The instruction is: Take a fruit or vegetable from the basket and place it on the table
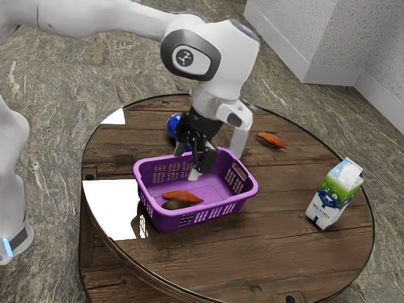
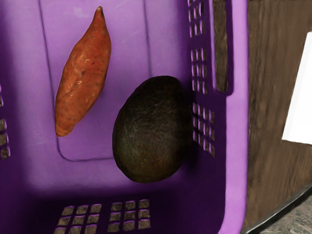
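Tbl [image 1: 271, 252] bears bskt [image 2: 236, 146]; gripper [image 1: 187, 163] over bskt, fingers wide apart, empty. Avocado [image 2: 152, 130] & swt potato [image 2: 83, 80] in bskt, unpicked. 2nd swt potato [image 1: 271, 139] on tbl, origin unclear; unless that counts, grasp, lift & placing all left, prob.

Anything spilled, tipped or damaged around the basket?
Nothing stands out. The sweet potato and dark fruit look whole in the upright basket; the milk carton stands; another sweet potato lies on the table. I see no spill.
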### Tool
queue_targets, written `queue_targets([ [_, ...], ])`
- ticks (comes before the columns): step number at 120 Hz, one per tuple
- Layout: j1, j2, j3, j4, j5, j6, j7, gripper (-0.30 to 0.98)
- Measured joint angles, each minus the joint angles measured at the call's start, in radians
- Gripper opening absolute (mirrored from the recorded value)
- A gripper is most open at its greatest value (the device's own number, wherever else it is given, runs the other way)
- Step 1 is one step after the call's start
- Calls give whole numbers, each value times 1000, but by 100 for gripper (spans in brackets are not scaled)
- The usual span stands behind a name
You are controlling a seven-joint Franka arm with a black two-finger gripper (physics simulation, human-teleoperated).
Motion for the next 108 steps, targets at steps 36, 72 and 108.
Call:
queue_targets([
  [36, 53, 33, 2, -81, 94, 173, 188, 60],
  [72, 62, 51, 21, -157, 103, 242, 320, 58],
  [108, 73, 82, 27, -188, 104, 307, 415, 53],
])
